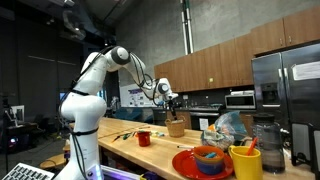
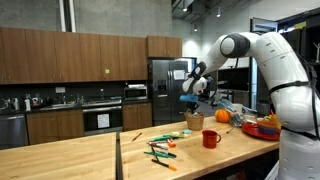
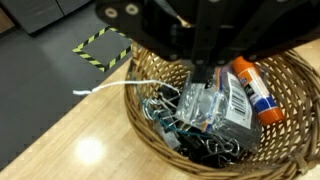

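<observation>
My gripper (image 3: 203,72) comes in from the top of the wrist view, its fingers pressed together over a round wicker basket (image 3: 285,150). They look shut on a clear plastic bag (image 3: 203,105) with a white cord (image 3: 120,87) trailing left. Under it the basket holds black binder clips (image 3: 170,125), a barcoded pack (image 3: 238,103) and an orange-capped glue stick (image 3: 252,82). In both exterior views the gripper (image 1: 171,99) (image 2: 191,99) hangs just above the basket (image 1: 176,128) (image 2: 194,122) on the wooden counter.
A red mug (image 1: 143,138) (image 2: 210,139) and scattered pens (image 1: 122,134) (image 2: 162,150) lie on the counter (image 2: 90,160). A red plate with bowls (image 1: 200,160), a yellow cup (image 1: 245,162) and a glass jar (image 1: 268,140) stand near one end. Yellow-black floor tape (image 3: 100,45) lies beyond the counter edge.
</observation>
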Tool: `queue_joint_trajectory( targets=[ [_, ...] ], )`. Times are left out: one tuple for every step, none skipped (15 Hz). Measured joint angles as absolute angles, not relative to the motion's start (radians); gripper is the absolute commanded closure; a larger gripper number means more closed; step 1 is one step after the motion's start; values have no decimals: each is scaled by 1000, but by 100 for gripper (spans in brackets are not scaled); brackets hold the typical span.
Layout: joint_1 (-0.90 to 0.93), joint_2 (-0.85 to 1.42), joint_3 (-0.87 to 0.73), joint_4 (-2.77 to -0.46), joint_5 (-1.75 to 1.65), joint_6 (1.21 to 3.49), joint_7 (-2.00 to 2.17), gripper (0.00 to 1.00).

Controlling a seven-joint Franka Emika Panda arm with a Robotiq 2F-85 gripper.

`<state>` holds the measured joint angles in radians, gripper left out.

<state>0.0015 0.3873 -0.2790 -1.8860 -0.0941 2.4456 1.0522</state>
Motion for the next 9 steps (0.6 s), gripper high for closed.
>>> queue_joint_trajectory(
  targets=[
    [3, 376, -279, -1887, -94, 2450, 1052, 100],
    [4, 363, -278, -1888, -94, 2456, 1052, 100],
    [6, 349, -278, -1890, -96, 2463, 1052, 100],
    [8, 335, -278, -1893, -103, 2468, 1052, 74],
    [10, 320, -278, -1896, -119, 2471, 1057, 73],
    [11, 309, -278, -1900, -136, 2471, 1070, 68],
    [11, 303, -279, -1902, -153, 2471, 1088, 63],
    [10, 302, -281, -1904, -166, 2468, 1109, 57],
    [8, 305, -283, -1905, -175, 2463, 1128, 50]
  ],
)
